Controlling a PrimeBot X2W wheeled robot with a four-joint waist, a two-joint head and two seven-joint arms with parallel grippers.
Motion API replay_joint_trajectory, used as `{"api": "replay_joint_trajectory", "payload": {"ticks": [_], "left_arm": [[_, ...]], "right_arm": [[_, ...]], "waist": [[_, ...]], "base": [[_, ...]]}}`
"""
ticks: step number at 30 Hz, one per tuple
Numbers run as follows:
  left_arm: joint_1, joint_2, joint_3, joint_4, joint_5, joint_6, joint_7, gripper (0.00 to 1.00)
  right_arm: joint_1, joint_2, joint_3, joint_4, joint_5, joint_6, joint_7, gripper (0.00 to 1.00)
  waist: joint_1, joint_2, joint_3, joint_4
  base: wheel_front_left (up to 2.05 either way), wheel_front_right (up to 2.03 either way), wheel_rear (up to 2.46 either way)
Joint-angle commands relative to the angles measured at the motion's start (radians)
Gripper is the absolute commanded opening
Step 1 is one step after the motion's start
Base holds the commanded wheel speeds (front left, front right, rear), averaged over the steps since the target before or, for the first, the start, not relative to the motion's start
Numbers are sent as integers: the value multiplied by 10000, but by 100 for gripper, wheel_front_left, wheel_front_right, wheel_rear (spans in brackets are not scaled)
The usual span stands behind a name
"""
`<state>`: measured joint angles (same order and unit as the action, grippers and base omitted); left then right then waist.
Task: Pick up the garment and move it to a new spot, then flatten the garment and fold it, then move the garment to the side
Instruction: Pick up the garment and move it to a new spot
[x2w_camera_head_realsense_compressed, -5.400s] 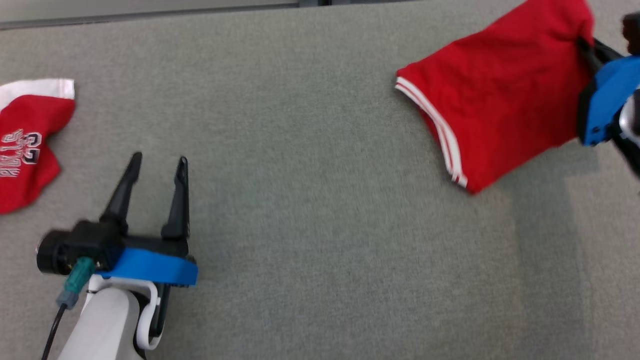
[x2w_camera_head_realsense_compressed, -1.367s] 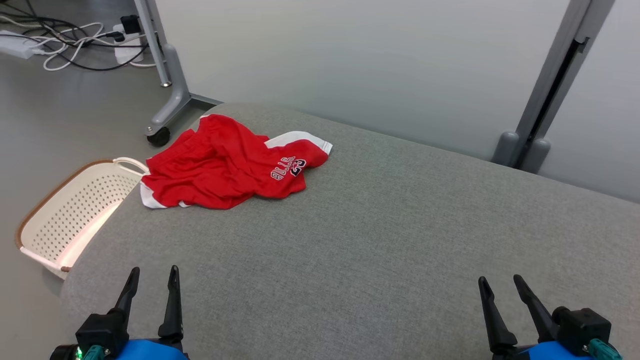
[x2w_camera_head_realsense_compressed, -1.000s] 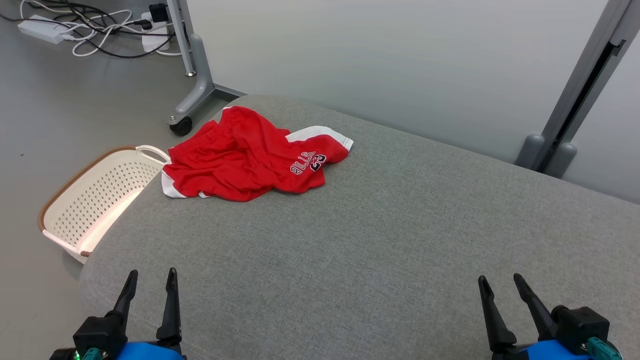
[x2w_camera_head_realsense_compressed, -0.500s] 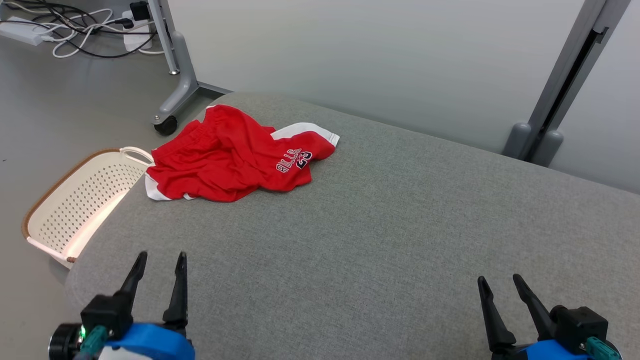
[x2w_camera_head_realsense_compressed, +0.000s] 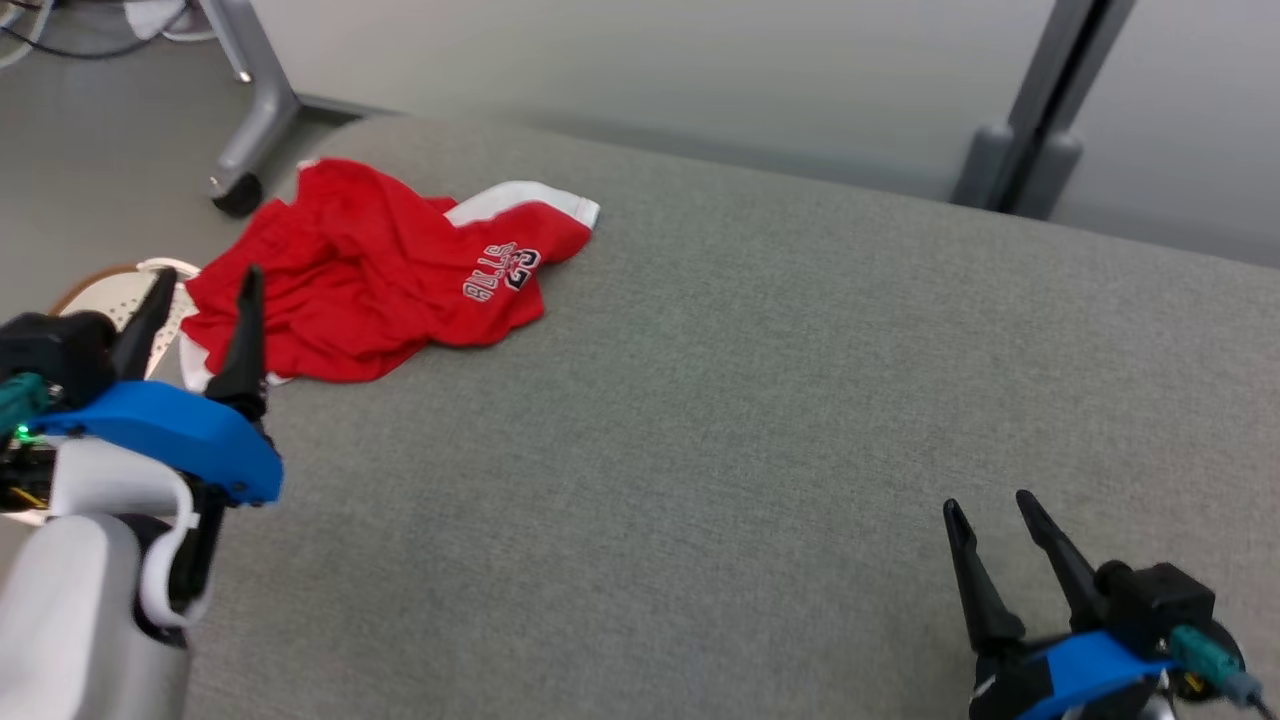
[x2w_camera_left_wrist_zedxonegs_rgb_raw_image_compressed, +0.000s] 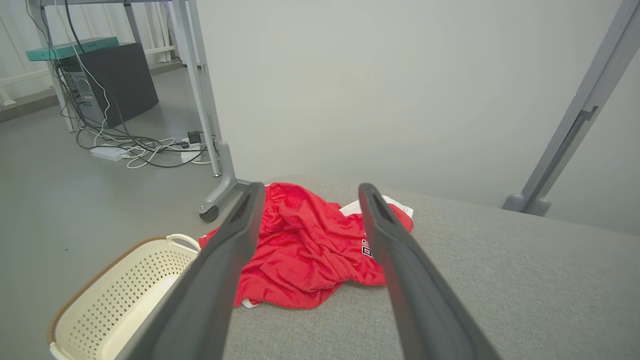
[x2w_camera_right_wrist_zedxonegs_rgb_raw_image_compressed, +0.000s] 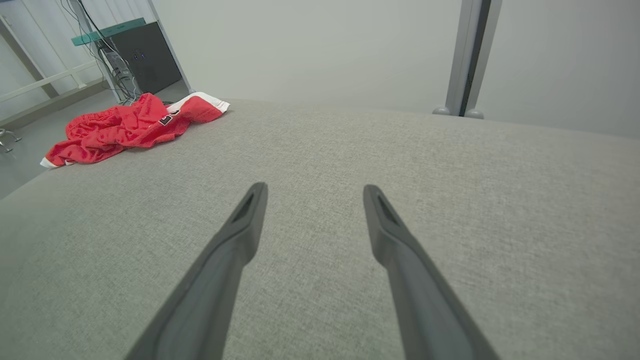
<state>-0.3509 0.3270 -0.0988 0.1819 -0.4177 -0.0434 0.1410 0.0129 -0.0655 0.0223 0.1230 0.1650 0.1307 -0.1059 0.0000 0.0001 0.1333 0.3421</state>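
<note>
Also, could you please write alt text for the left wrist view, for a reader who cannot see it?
A crumpled red garment with white trim lies near the end of a grey fabric surface, seen between the open dark fingers of the left gripper. A cream perforated basket stands on the floor beside it, with white cables further back.
</note>
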Motion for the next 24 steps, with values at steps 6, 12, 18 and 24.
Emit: {"api": "replay_joint_trajectory", "payload": {"ticks": [6,12,18,24], "left_arm": [[-1442,714,919,1070,-731,198,968,100],[-2258,1582,1947,2047,-1411,418,1665,100],[-2626,1931,2841,2747,-2255,742,2294,100],[-2971,1979,2888,3496,-2274,812,2140,100]], "right_arm": [[-619,-326,170,-488,-156,1,285,100],[-1186,-615,356,-995,-222,1,511,100],[-1503,-981,441,-1671,-354,1,730,100],[-1637,-1019,230,-2243,-349,1,761,100]], "waist": [[0,-1,1089,-842],[0,-1,2323,-1897],[0,-1,3550,-2711],[0,-1,4452,-3250]], "base": [[0,0,0],[0,0,0],[0,0,0],[0,0,0]]}}
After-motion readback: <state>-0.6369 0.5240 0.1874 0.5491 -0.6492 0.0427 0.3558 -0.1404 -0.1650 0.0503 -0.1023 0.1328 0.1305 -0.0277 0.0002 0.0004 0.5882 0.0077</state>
